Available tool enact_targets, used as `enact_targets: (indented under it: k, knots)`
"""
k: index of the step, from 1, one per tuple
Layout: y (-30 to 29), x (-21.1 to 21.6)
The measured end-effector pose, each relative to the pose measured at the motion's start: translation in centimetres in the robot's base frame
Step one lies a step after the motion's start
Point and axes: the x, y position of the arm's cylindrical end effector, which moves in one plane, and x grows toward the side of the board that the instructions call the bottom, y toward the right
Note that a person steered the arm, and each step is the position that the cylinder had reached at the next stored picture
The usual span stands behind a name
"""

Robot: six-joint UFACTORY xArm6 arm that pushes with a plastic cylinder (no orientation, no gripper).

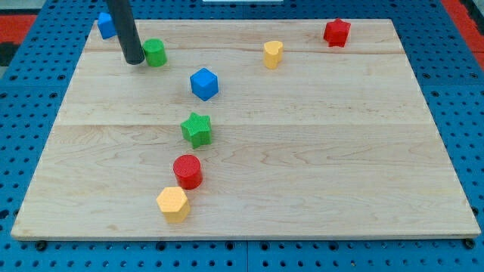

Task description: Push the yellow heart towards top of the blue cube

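Observation:
The yellow heart [273,54] lies near the view's top, right of centre. The blue cube [204,83] sits below and to the left of it, roughly a hand's width away. My tip [133,60] rests on the board at the view's upper left, touching or nearly touching the left side of a green cylinder [155,52]. The tip is well left of the blue cube and far left of the yellow heart.
A second blue block [105,24] sits at the top left corner, partly behind the rod. A red star-like block [336,32] is at top right. A green star [197,129], a red cylinder [187,171] and a yellow hexagonal block [173,203] run down the middle-left. The wooden board [340,151] has edges all round.

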Motion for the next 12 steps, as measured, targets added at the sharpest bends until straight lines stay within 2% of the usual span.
enact_targets:
  k: [1,4,7,11,12]
  knots:
    - [-3.8,0.0]
    - [-2.7,9.0]
    - [11.9,9.8]
    - [30.4,5.7]
    - [30.7,1.9]
